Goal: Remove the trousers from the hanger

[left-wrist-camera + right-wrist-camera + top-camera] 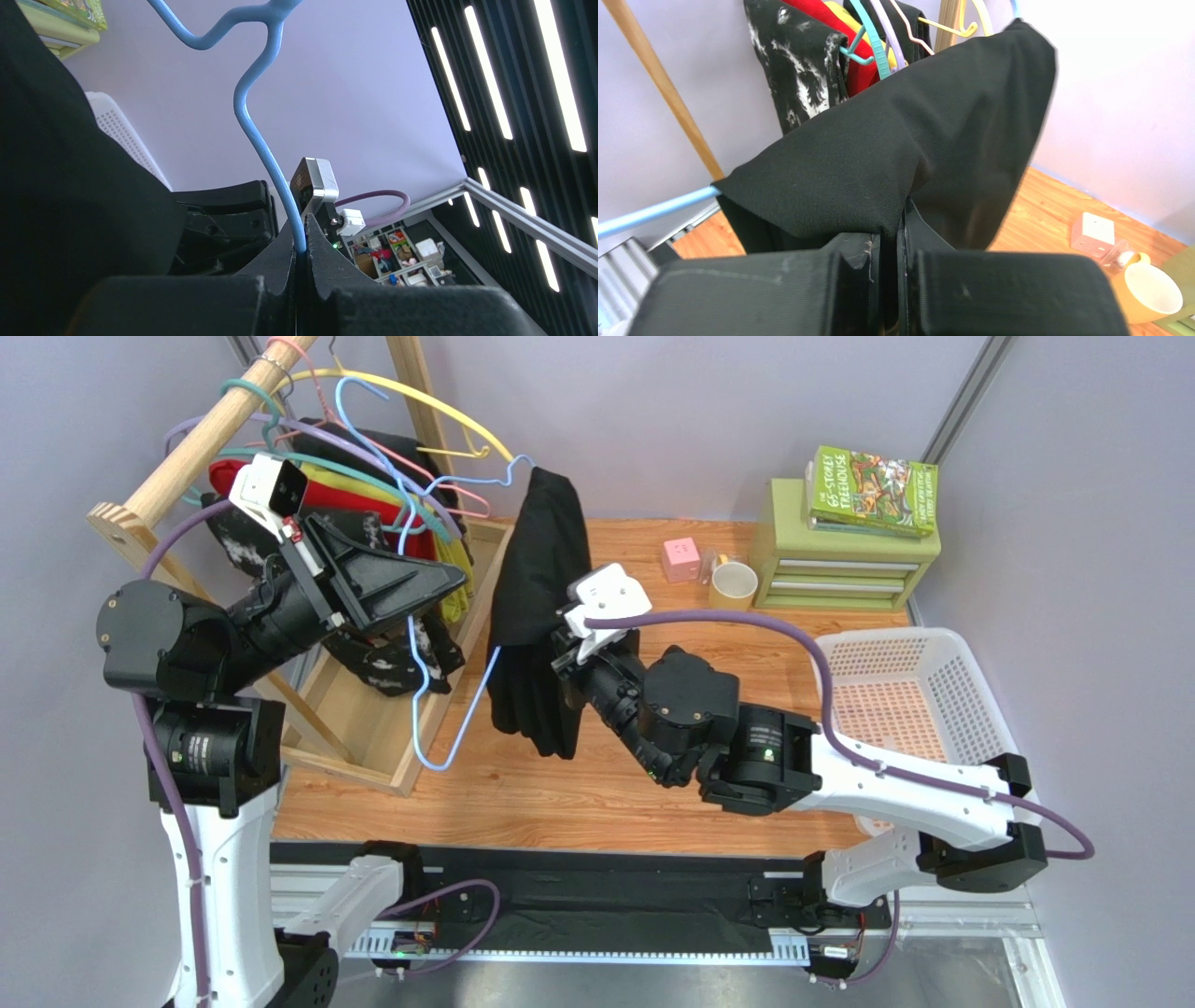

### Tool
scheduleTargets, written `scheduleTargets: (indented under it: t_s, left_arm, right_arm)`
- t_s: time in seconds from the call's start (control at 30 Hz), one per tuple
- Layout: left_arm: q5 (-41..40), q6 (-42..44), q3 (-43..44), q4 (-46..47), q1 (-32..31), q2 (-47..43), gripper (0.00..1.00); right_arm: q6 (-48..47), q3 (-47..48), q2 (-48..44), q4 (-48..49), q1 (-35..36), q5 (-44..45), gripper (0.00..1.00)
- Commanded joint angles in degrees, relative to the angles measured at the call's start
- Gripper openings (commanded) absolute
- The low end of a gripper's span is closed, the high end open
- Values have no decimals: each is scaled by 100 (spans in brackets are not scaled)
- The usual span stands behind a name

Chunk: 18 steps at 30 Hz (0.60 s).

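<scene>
The plain black trousers [540,595] hang folded over one side of the thin light-blue hanger [417,693], which is held up off the rack above the wooden table. My left gripper [446,585] is shut on the hanger's wire; in the left wrist view the blue wire [263,140] rises out of the closed jaws [303,248], with the trousers [63,175] at the left. My right gripper [565,651] is shut on the trousers' fabric; in the right wrist view the black cloth [913,140] is pinched between the jaws [901,224].
A wooden rack [183,455] at the back left carries several other hangers, a red garment [351,490] and a black garment with white splotches [801,63]. A white basket [968,686] stands at the right. Green drawers [842,553], a mug [732,585] and a pink box [682,557] stand at the back.
</scene>
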Motion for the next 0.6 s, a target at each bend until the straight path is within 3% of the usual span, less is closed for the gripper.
scheduleTargets:
  t_s: [0.0,0.23,0.37,0.57]
  left_arm:
    - [-109,176,342,400,38,60,0]
    - [-101,298,588,356,38,253,0]
    - [-57,649,842,-125,47,350,0]
    - [-109,1502,843,-1031,38,315,0]
  right_arm:
    - [449,-130,-440,-294,-11,-271,0]
    - [976,-481,-686,-910,-11,-825,0]
    - [1065,-325,-634,-1024,-28,-957,0]
    - [872,554,49,-1104,-46,-150,0]
